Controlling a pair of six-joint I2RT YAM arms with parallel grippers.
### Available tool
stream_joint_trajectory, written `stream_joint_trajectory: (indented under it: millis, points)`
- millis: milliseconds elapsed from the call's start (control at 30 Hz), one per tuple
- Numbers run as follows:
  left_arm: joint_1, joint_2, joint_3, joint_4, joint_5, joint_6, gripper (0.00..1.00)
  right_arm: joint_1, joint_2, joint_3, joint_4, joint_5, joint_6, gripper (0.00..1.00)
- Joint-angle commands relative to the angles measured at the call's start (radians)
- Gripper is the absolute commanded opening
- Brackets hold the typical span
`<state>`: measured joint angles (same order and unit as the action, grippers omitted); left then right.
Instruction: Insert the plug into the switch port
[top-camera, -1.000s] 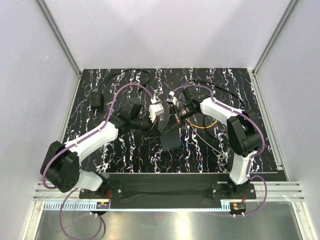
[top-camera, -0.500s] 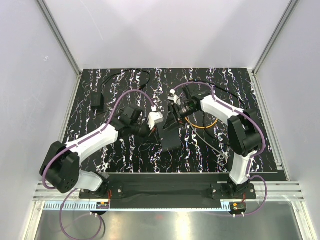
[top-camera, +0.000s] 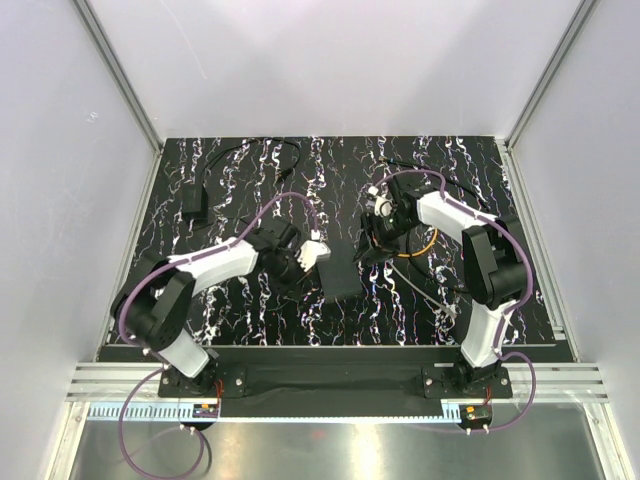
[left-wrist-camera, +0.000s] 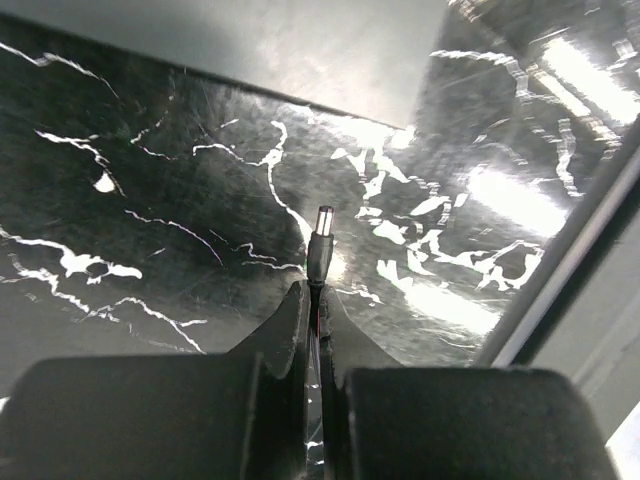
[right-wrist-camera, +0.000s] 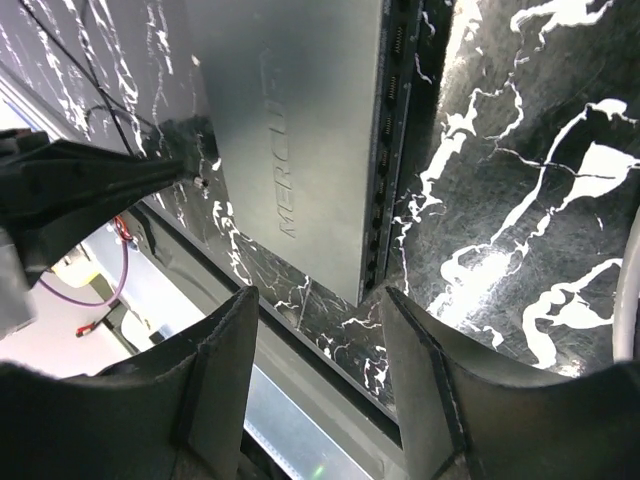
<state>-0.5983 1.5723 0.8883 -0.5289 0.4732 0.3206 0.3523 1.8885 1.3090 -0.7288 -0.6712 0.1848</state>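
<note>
Across black white-veined tabletop (top-camera: 280, 325), our left gripper (left-wrist-camera: 312, 300) pinches the black barrel plug (left-wrist-camera: 322, 245), seemingly aimed rightward at the thin edge of the flat matte-black switch box (right-wrist-camera: 300, 120) just beside; our right gripper (right-wrist-camera: 318, 295) gapes above it.

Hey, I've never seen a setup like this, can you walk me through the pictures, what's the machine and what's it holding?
These are two robot arms bolted at the near edge of a black marbled table. The wide picture looks down from above. The other two come from a camera on each wrist. The left gripper is shut on a small round plug, pinched at its cord end. The right gripper is open and pointed at a flat black box, the switch, which has a row of ports along one edge. Toward the back left lies a small black block with a cord.
</note>
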Motion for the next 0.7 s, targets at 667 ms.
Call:
stream_joint_trajectory:
  millis: [667]
  points:
    - [-0.047,0.150,0.156,0.032,-0.013,-0.032,0.00,0.007,0.135,-0.011,0.042,-0.087,0.021,0.54]
